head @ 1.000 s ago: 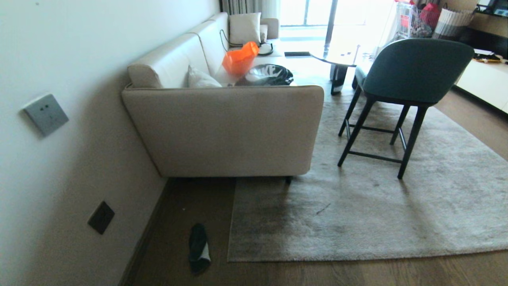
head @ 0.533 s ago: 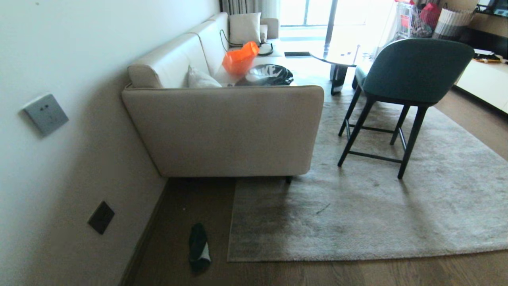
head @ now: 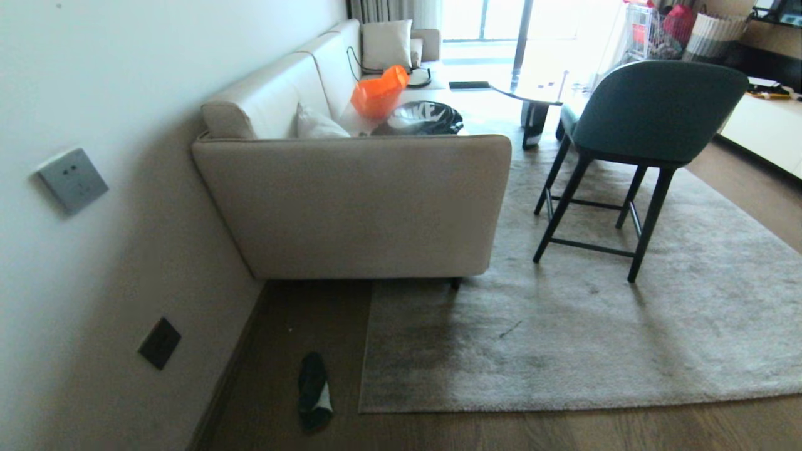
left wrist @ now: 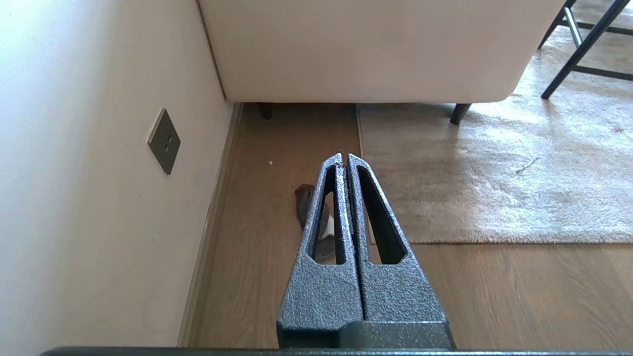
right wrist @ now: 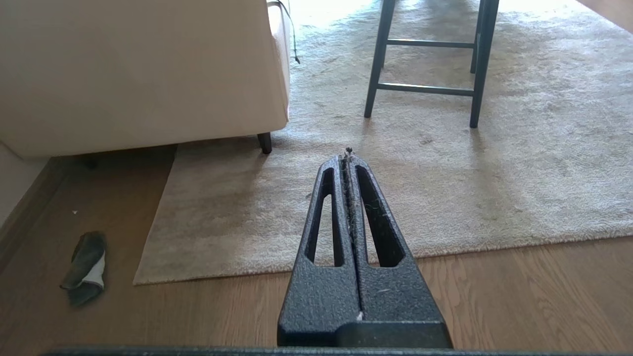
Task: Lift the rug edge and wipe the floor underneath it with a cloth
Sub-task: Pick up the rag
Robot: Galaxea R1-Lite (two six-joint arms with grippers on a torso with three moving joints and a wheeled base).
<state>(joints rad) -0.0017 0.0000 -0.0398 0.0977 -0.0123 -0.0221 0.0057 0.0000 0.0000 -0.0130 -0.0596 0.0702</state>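
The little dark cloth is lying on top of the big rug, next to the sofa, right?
Not quite. The cloth lies on the bare wooden floor, beside the rug edge, not on the rug. It is near the sofa. The head view shows this.

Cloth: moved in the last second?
No. The cloth lies on the floor at the same spot between the wall outlet and the rug edge.

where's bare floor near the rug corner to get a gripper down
Bare floor runs between the wall's skirting and the rug edge, broken only by the cloth. A second strip lies along the rug's near edge. The sofa closes off the far end.
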